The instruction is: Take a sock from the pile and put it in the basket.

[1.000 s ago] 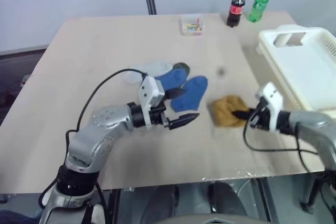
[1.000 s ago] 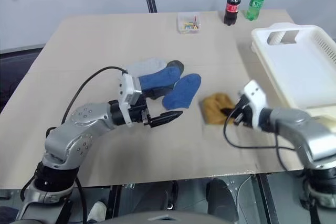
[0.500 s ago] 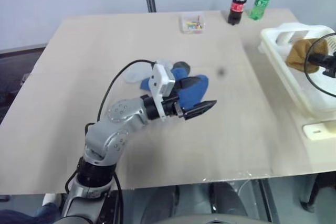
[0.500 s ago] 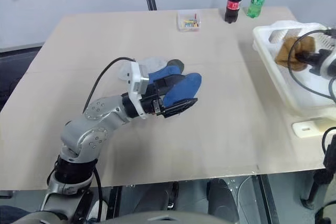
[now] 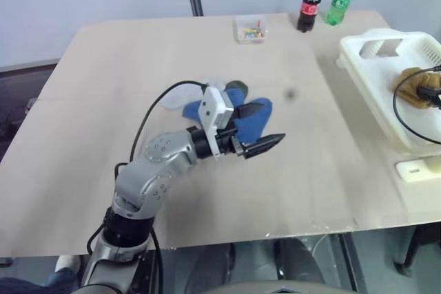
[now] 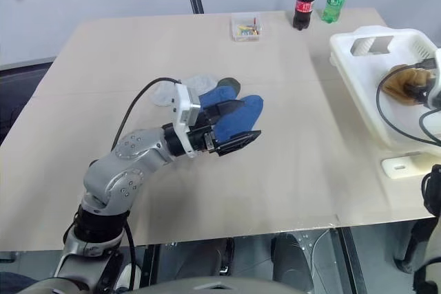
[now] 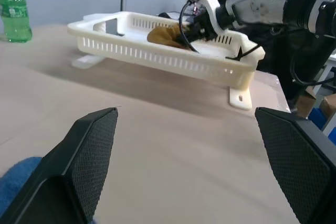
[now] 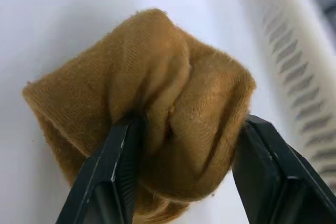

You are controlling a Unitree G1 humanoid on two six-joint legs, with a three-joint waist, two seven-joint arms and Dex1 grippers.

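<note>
Now, from the head views, the right pincer (image 6: 422, 89) is hanging over the basket (image 5: 375, 77) at the desk's (image 5: 138, 60) three o'clock edge, with the sock (image 5: 411, 86) bunched inside; the release step looks underway. At centre, the pile (image 6: 224, 105) is showing two blue socks and one pale one, and at twelve o'clock one box (image 5: 251, 30) and two bottles (image 5: 310, 5) are standing.

In the left wrist view, the left pincer (image 7: 191, 166) is gaping wide, gripping nothing.

In the right wrist view, the fingers (image 8: 113, 169) are flanking the sock, touching it on both sides; whether they are clamping or loosening, I cannot tell. Next they need to part fully and lift clear.
</note>
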